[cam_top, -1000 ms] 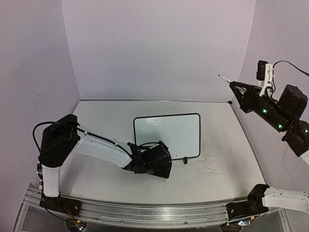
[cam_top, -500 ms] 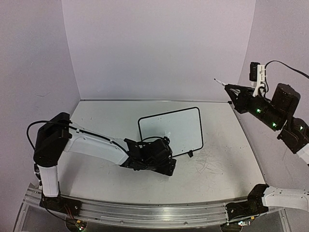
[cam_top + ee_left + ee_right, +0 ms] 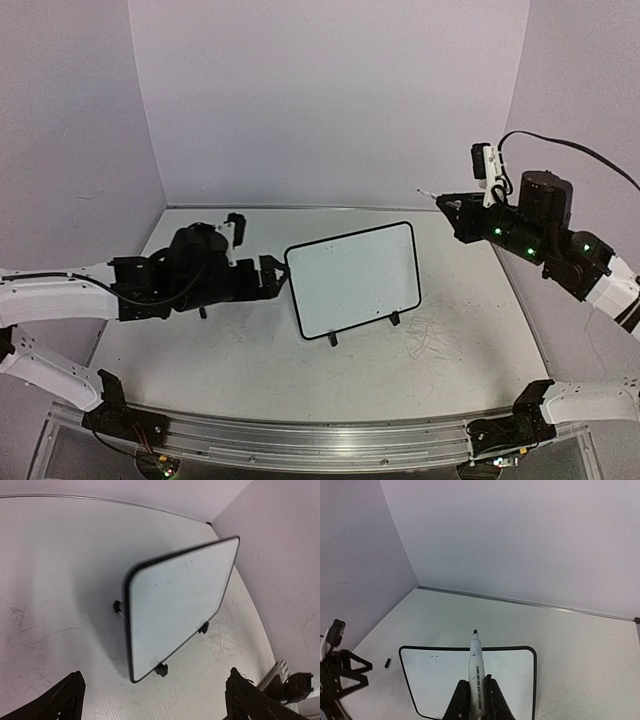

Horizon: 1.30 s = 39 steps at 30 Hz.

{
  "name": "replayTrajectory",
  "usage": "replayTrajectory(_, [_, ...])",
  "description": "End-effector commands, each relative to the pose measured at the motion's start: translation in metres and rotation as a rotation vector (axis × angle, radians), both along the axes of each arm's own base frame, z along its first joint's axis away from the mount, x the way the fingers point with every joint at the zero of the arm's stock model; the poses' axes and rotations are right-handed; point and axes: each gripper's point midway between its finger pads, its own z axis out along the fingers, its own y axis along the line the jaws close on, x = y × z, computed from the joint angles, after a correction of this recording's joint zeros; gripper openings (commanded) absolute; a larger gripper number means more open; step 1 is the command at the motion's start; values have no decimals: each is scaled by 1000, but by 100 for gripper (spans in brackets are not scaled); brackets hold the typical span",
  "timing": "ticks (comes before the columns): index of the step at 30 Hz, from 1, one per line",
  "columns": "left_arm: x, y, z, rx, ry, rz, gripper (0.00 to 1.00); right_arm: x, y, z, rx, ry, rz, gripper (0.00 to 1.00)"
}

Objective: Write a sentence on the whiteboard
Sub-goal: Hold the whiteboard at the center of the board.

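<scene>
Top external: black-framed whiteboard (image 3: pixel 352 278), tilted.

Everything here sits on a large scuffed white tabletop (image 3: pixel 200 380), flat and matte, with a ridged aluminium rail (image 3: pixel 300 440) running along its near edge. The grey scribbly scuff marks (image 3: pixel 435 340) are thickest toward the near right. Standing roughly mid-table is a small rectangular whiteboard with a thin black frame (image 3: pixel 350 275), propped on little black feet (image 3: pixel 333 340) and leaning back. Left of the board, a tiny black piece (image 3: pixel 387 662) lies on the surface, too small to tell what it is.
</scene>
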Motion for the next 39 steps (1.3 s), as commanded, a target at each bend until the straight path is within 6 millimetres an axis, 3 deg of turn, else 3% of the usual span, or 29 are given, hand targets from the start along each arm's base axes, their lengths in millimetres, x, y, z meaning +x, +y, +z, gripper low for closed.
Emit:
replayTrajectory(1, [13, 26, 31, -217, -94, -17, 100, 6, 7, 12, -11, -30, 15, 3])
replayTrajectory(4, [26, 42, 24, -279, -106, -2, 99, 10, 8, 10, -27, -31, 8, 0])
replayTrajectory(7, [35, 46, 21, -287, -114, 7, 99, 13, 9, 11, -40, -37, 6, 0])
replayTrajectory(15, [51, 32, 6, -296, -50, 26, 99, 16, -2, 19, -79, -84, -45, 0])
replayTrajectory(21, [51, 32, -2, -313, -43, 34, 100, 11, -13, 31, -79, -151, -75, 0])
replayTrajectory(27, [52, 15, -9, -317, -32, -36, 100, 7, -13, 35, -49, -160, -69, 0])
replayTrajectory(32, [51, 8, -8, -343, -70, -80, 98, 6, -2, 27, -68, -151, -7, 0])
replayTrajectory(39, [51, -5, -17, -370, -74, -150, 91, 2, 35, 6, -140, -128, 177, 0])
